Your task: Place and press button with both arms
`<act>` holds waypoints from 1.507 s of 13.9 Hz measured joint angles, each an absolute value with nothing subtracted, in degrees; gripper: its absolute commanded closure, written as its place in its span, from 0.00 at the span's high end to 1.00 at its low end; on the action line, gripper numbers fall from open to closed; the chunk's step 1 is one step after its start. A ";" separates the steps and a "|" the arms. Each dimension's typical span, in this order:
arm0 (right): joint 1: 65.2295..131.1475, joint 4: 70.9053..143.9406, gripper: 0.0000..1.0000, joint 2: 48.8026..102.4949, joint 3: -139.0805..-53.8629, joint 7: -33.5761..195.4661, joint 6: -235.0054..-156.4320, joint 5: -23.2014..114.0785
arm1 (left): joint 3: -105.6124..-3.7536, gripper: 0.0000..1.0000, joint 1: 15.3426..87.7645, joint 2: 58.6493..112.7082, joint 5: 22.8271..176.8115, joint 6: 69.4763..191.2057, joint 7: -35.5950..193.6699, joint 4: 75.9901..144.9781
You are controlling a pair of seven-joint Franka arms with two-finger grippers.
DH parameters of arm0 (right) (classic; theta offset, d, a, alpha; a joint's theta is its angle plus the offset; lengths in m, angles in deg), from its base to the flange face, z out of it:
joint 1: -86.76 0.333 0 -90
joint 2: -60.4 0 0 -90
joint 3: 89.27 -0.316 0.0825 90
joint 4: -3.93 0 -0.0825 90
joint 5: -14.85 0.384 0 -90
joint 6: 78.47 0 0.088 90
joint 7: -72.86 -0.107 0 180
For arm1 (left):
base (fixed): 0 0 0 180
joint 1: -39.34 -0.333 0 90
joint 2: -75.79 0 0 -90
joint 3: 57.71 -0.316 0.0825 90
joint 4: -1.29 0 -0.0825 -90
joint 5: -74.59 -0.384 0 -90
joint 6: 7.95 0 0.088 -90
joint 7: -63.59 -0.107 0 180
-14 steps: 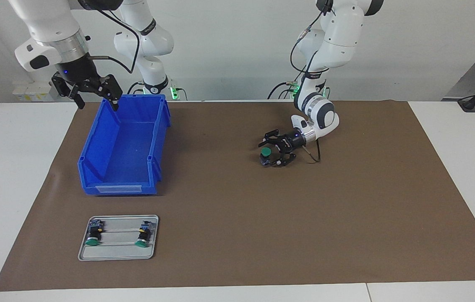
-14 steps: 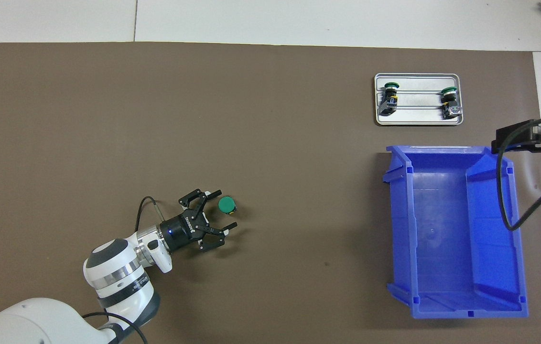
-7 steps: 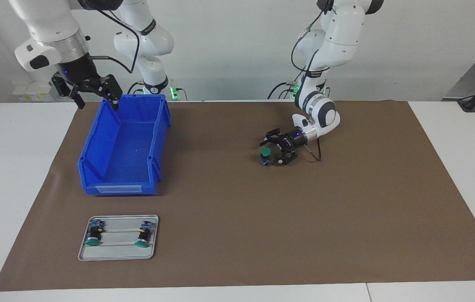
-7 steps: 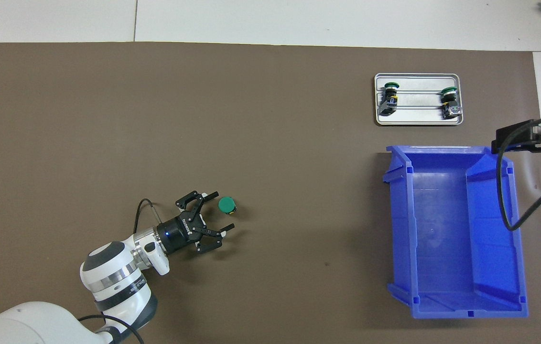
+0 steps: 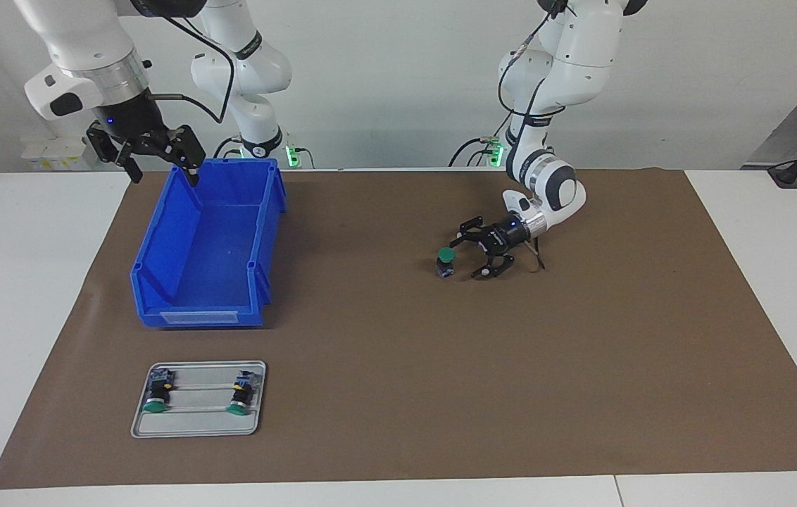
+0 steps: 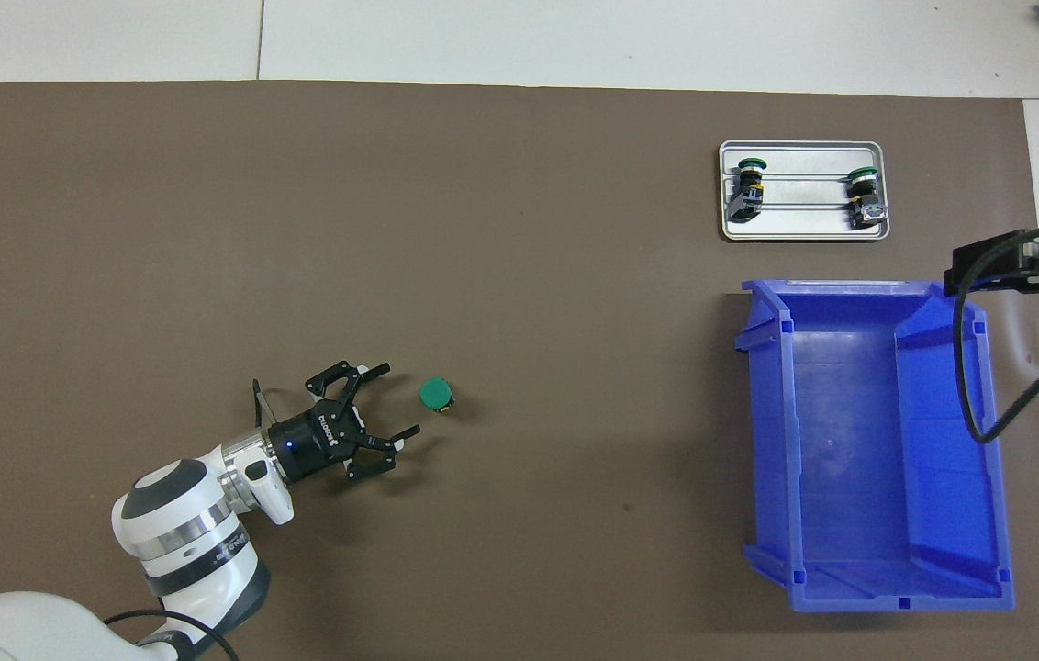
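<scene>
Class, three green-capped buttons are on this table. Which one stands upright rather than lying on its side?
The button alone on the brown mat, beside the open left gripper, cap up. The other two lie sideways in the grey tray.

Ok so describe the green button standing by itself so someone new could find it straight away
Start at the brown mat and find the left gripper, open and low over it. Just off its fingertips stands the button, upright, green cap on top. The two lookalike buttons lie on their sides in the grey tray instead.
</scene>
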State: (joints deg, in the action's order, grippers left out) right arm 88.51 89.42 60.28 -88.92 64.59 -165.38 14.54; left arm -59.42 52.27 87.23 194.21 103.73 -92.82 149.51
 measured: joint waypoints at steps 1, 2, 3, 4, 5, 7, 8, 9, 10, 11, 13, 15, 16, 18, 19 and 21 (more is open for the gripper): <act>88.51 89.42 1.00 60.28 -88.92 64.59 -165.38 14.54 | -59.43 0.98 50.90 87.01 192.72 103.80 -92.68 149.52; 88.51 89.42 1.00 60.28 -88.92 64.59 -165.38 14.54 | -59.45 0.98 49.64 86.92 191.24 103.81 -92.37 149.52; 88.51 89.42 1.00 60.28 -88.92 64.59 -165.38 14.54 | -59.49 0.98 48.48 86.89 189.46 103.86 -92.02 149.50; 88.51 89.42 1.00 60.28 -88.92 64.59 -165.38 14.54 | -59.53 0.98 47.05 86.88 187.26 103.95 -91.79 149.37; 88.51 89.42 1.00 60.28 -88.92 64.59 -165.38 14.54 | -59.59 0.98 45.10 86.84 184.48 103.98 -91.37 148.98; 88.51 89.42 1.00 60.28 -88.92 64.59 -165.38 14.54 | -59.73 0.98 40.28 86.81 177.79 103.97 -88.42 146.72; 88.51 89.42 1.00 60.28 -88.92 64.59 -165.38 14.54 | -59.79 0.98 38.00 86.79 174.52 103.94 -85.70 144.84; 88.51 89.42 1.00 60.28 -88.92 64.59 -165.38 14.54 | -59.83 0.98 36.09 86.78 171.75 103.93 -82.33 142.53; 88.51 89.42 1.00 60.28 -88.92 64.59 -165.38 14.54 | -59.86 0.98 34.72 86.78 169.55 103.92 -78.75 140.26; 88.51 89.42 1.00 60.28 -88.92 64.59 -165.38 14.54 | -59.86 0.98 33.71 86.83 167.47 103.93 -75.20 138.07; 88.51 89.42 1.00 60.28 -88.92 64.59 -165.38 14.54 | -59.90 0.98 32.01 87.01 162.82 103.94 -68.37 133.92; 88.51 89.42 1.00 60.28 -88.92 64.59 -165.38 14.54 | -59.95 0.98 30.91 87.19 157.11 103.94 -60.76 129.67; 88.51 89.42 1.00 60.28 -88.92 64.59 -165.38 14.54 | -59.97 0.98 30.60 87.24 153.58 103.94 -56.47 127.43; 88.51 89.42 1.00 60.28 -88.92 64.59 -165.38 14.54 | -59.83 0.98 30.57 87.23 146.37 103.94 -46.82 122.78; 88.51 89.42 1.00 60.28 -88.92 64.59 -165.38 14.54 | -59.60 0.98 30.64 87.21 142.18 103.94 -41.40 120.29; 88.51 89.42 1.00 60.28 -88.92 64.59 -165.38 14.54 | -59.05 0.99 30.93 86.95 133.19 103.87 -30.42 115.57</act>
State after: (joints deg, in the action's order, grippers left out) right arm 88.51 89.42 60.28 -88.92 64.59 -165.38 14.54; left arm -59.05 30.93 86.95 133.19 103.87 -30.42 115.57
